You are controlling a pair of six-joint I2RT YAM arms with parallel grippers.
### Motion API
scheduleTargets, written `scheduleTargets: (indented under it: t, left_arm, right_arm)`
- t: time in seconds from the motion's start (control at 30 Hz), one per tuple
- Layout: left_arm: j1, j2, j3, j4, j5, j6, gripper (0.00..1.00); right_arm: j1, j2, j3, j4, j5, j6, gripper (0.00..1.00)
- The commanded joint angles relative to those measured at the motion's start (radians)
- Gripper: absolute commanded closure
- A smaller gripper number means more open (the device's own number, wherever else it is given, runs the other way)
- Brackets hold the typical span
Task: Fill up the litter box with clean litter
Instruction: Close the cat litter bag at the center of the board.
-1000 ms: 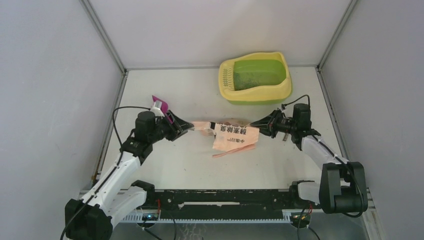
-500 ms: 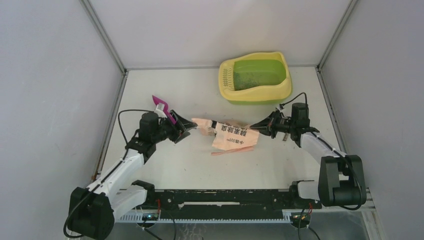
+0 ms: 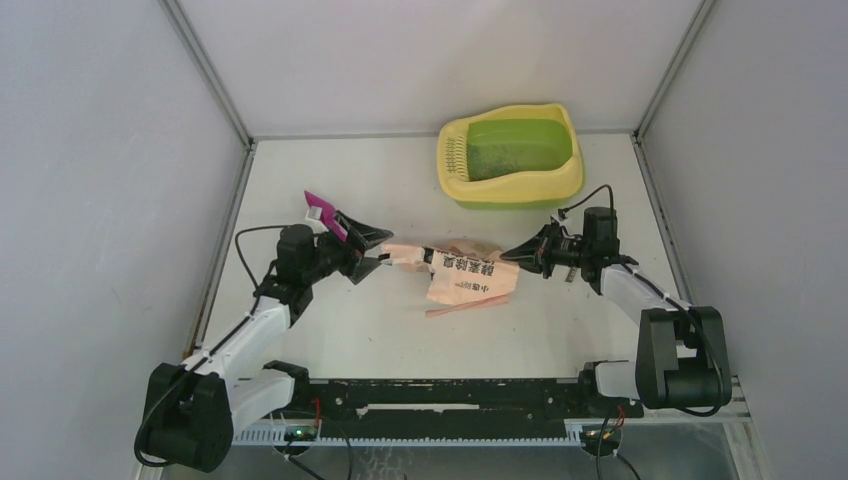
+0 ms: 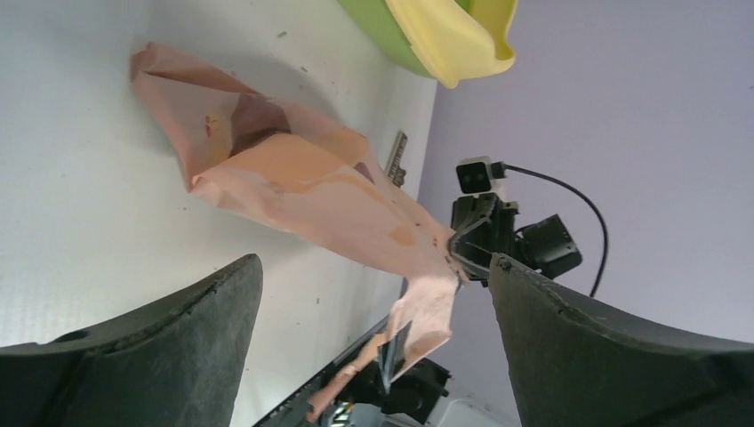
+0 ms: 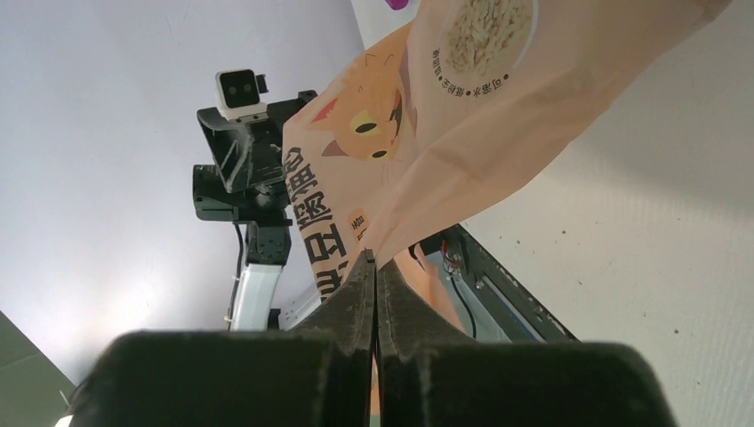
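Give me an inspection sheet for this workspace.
Surface: white table, a few dark specks.
Job's things: litter box at the back, right of centre, upright; litter thinly speckles its basin.
Clutter: peach bag crumpled mid-table; magenta scoop by the left arm.
Grippers: left claw open at the bag's end; right claw shut on the bag.
Cables: black leads loop off both wrists.
Surroundings: grey walls.

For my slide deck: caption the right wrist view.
Right gripper clamped on the peach cat-print bag at its edge, left arm in the background.
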Motion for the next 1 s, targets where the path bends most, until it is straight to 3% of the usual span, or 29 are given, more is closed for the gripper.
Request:
scheduleTargets:
  t: [0.0,0.23,0.43,0.73,0.83,0.97]
  left_arm:
    - [0.006,-0.005,-0.036,0.118,0.055,-0.134,0.00]
    - [0.005,0.039,-0.090,0.214,0.092,-0.243,0.00]
    - [-0.009,0.141,-0.142,0.424,0.130,-0.375,0.00]
    - [-0.054,0.259,-0.132,0.529,0.119,-0.438,0.01]
    - [-0.066,0.340,-0.138,0.633,0.119,-0.480,0.14]
    - [-0.081,0.447,-0.166,0.856,0.123,-0.566,0.52]
  right_arm:
    - [-0.006,-0.019,-0.003,0.023,-0.038,-0.051,1.00]
    - [-0.004,-0.019,-0.041,0.052,-0.041,-0.053,1.00]
    - [0.002,-0.020,-0.060,0.074,-0.044,-0.055,1.00]
    - [0.004,-0.017,-0.077,0.099,-0.047,-0.055,1.00]
    - [0.005,-0.018,-0.085,0.106,-0.049,-0.056,1.00]
    - [0.003,-0.014,-0.093,0.113,-0.055,-0.060,1.00]
